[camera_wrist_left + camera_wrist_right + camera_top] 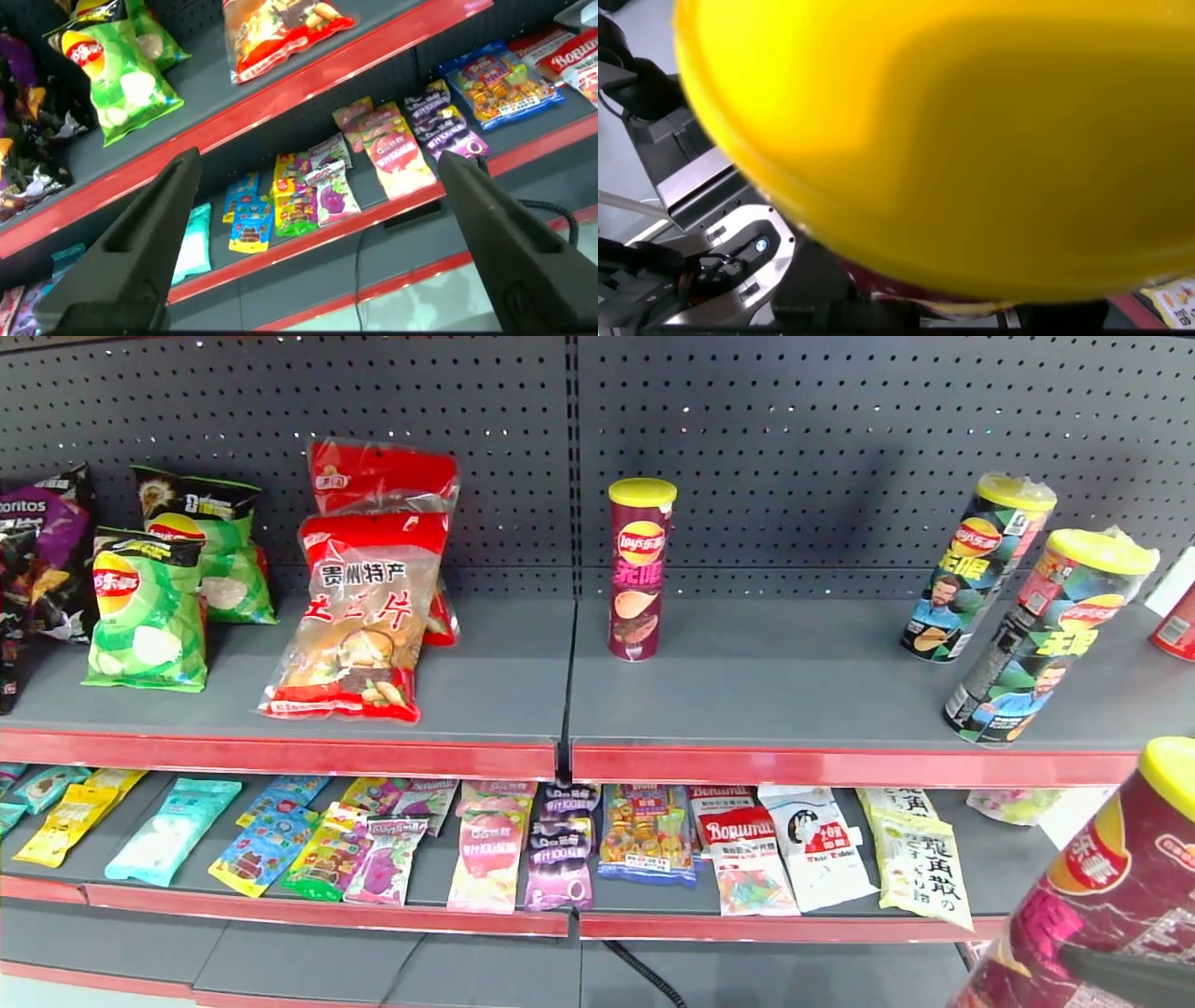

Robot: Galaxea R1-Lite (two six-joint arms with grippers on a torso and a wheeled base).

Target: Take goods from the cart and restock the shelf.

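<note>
Can of chips (1102, 887), maroon with a yellow lid (952, 131), was cut off at the head view's lower right before the shelf (747, 691), grasped by the right hand (1130, 971), its fingers mostly hidden, while the left hand (318, 159) hung released.

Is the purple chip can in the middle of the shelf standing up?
Yes, upright: the purple chip can stands on its base, with its yellow lid on top.
</note>
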